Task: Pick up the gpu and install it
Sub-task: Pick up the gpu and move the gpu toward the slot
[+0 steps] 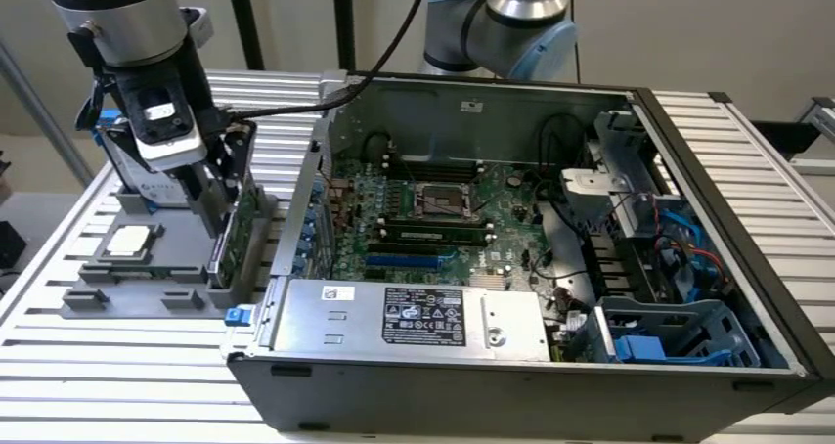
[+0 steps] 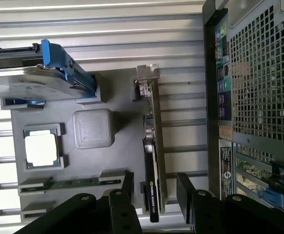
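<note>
My pincer [image 2: 156, 185] hung open, 1 finger on each side of the gpu [image 2: 151, 146], gaps showing. The gpu stood on edge in the grey holder [image 1: 137, 288] at the exterior view's left, beside the open computer case [image 1: 522, 400] on the counter [image 1: 105, 371].

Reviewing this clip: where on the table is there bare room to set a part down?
Bare slats of the table lie nearer the camera than the gray fixture, and along the exterior view's right of the computer case. Crowded: the fixture-to-case gap, where the gripper straddles the gpu.
</note>
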